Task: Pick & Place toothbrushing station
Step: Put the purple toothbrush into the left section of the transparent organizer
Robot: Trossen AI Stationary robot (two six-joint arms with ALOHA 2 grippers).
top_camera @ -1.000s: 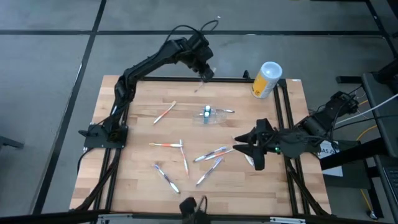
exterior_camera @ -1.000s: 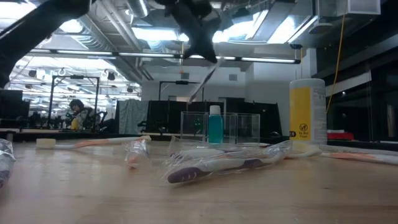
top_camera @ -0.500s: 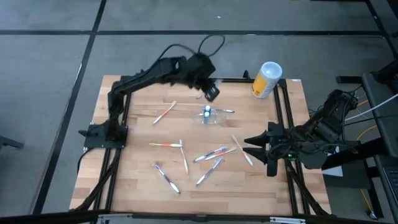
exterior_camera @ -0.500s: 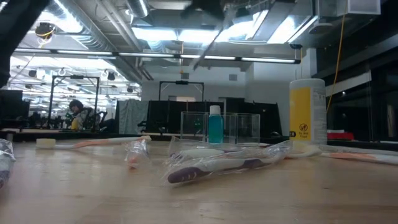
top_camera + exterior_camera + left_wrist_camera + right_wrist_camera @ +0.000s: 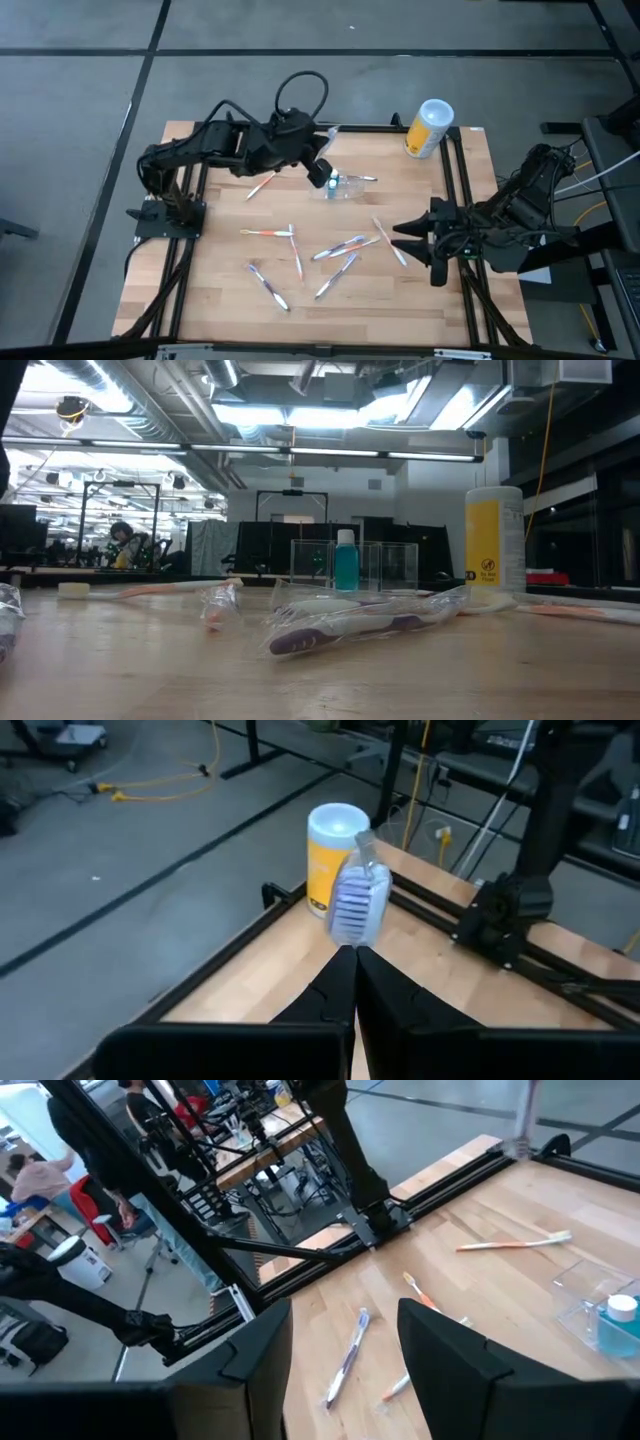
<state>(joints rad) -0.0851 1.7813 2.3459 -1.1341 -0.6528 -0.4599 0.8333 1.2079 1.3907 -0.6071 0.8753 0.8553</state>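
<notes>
The toothbrushing station [image 5: 345,187] is a clear plastic holder that stands on its base at the table's far middle, with a teal bottle [image 5: 345,563] in it. It also shows in the low view [image 5: 385,565]. My left gripper [image 5: 320,160] hovers just left of the station. It is shut on a wrapped toothbrush with a purple head [image 5: 357,903]. My right gripper [image 5: 405,238] is open and empty, high over the table's right side. Several wrapped toothbrushes [image 5: 338,247] lie flat on the wood. My left gripper pinches the wrapped toothbrush between its two shut fingers [image 5: 350,975]. The bristle head [image 5: 357,903] sticks out past the fingertips, pointing toward the far right corner. The toothbrush is lifted clear of the table. The handle is hidden behind the fingers.
A yellow canister with a white lid [image 5: 428,127] stands at the far right corner. It also shows in the left wrist view [image 5: 332,855]. Loose toothbrushes lie at the left [image 5: 264,182] and the near middle [image 5: 268,283]. A black frame rail [image 5: 460,200] runs along the table's right edge.
My left gripper has carried the toothbrush from over the table's far edge toward the near edge, and now hovers beside the station. My right gripper has drawn back a little toward the table's right edge and has stayed open.
</notes>
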